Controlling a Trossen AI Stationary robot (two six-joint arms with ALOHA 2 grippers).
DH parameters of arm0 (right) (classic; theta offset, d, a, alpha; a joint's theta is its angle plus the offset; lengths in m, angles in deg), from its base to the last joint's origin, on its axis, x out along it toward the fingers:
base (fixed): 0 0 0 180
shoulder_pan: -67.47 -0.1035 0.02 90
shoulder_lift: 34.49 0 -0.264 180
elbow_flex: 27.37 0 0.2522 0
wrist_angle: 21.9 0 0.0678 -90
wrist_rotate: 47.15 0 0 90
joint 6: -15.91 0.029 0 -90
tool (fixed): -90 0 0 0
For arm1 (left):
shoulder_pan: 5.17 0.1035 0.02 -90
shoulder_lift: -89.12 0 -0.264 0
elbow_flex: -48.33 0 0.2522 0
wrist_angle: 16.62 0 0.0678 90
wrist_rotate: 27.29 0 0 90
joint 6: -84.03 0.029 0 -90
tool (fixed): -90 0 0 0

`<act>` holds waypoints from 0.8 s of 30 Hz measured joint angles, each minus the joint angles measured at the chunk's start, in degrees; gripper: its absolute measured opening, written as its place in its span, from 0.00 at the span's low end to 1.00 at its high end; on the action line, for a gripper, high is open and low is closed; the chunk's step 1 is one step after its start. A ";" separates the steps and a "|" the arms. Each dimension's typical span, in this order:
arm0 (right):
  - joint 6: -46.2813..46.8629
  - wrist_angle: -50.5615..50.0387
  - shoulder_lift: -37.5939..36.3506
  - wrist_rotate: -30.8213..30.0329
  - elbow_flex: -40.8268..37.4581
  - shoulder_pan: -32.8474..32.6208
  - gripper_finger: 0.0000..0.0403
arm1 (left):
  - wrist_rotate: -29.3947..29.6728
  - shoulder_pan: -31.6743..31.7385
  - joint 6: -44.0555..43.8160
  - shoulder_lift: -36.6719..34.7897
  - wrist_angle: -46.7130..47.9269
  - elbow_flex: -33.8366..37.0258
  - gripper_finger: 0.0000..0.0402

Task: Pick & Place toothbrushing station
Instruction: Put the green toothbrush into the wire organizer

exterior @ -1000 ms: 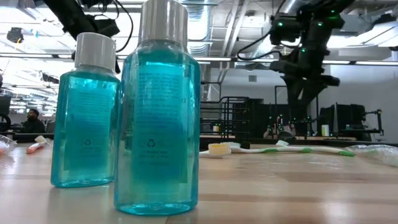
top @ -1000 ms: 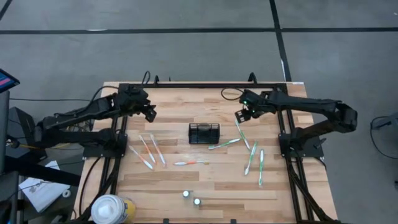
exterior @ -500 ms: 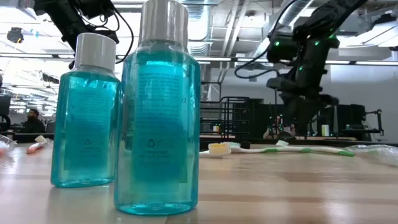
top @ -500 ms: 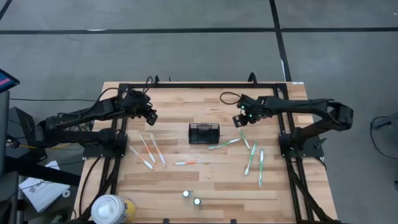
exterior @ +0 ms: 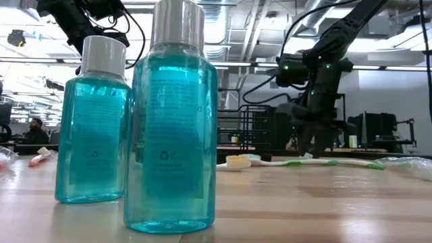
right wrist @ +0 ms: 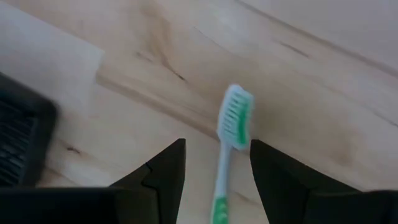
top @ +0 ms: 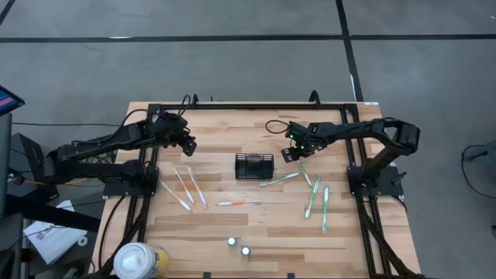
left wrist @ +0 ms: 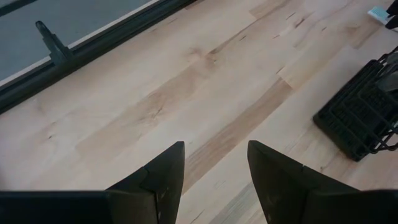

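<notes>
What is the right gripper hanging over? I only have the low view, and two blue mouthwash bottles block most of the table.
Observer: The right gripper is open, with the bristle head of a green toothbrush lying flat just ahead of its fingers.
Operator: Where is the holder from there?
Observer: The black wire-mesh holder stands mid-table, right beside that gripper, on the side toward the left arm.
Operator: And the left gripper?
Observer: The left gripper is open and holds nothing, over bare wood of the table near its far edge.
</notes>
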 joint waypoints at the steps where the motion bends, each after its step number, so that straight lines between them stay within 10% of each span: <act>1: 0.00 -0.15 0.03 0.00 -0.01 0.06 0.42 | 0.02 0.00 0.02 0.00 0.01 0.00 0.42; 24: 3.44 1.50 0.00 -0.35 -0.01 1.58 0.41 | -1.75 0.00 -2.34 -0.02 -1.86 9.56 0.42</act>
